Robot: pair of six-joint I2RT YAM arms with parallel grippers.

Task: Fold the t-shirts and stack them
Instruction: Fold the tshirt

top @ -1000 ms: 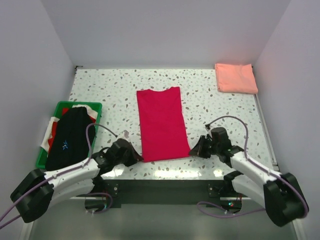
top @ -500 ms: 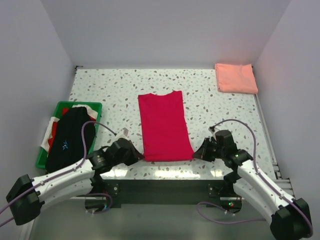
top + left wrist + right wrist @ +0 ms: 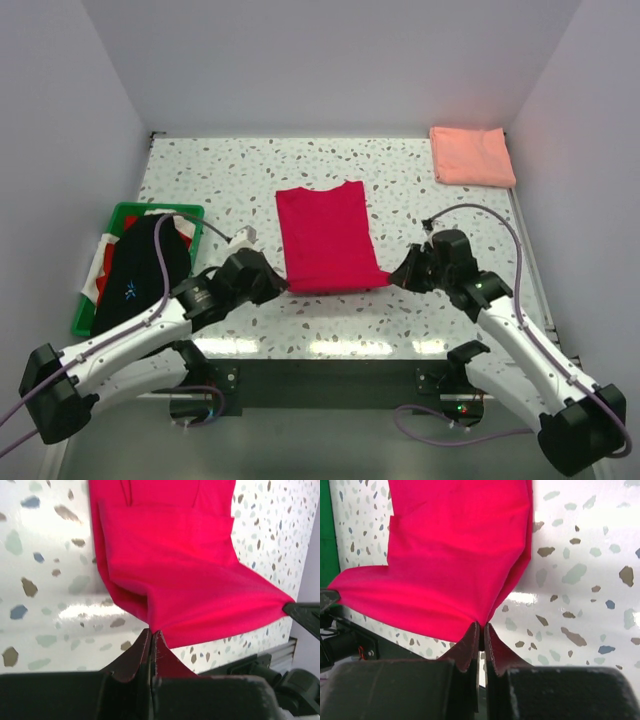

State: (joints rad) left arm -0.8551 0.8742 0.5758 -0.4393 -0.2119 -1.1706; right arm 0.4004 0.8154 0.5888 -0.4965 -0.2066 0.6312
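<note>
Left pincer (image 3: 151, 634): jaws clamped on the near-left hem corner of the crimson t-shirt (image 3: 328, 235). Right pincer (image 3: 480, 628): jaws clamped on the near-right hem corner. The hem spans between them and appears raised off the table (image 3: 200, 185). The shirt's long axis runs straight away from both pincers, with the collar end farthest and flat. Neither arm is nearer. The fold likely carries the hem toward the collar. The salmon t-shirt (image 3: 472, 156) lies folded at the far right corner, well apart.
</note>
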